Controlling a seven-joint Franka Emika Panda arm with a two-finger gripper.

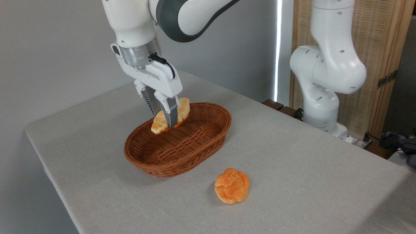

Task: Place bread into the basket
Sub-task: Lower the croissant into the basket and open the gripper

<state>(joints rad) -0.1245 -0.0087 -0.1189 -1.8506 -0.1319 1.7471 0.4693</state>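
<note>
Near the table's [308,182] front edge I see a round bun [232,185], clear of the basket [195,146]; over it, my gripper [161,122] clamps the bread [159,123].

A robot lab or test room is suggested: a white robot arm [325,74] is mounted beside a cloth-covered surface [292,156], backed by a plain grey wall [58,48], with cables [386,138] nearby.

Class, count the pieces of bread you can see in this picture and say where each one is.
2. The long pale golden loaf is held in the gripper over the reddish-brown wicker basket; the round orange knotted bun lies on the table.
</note>
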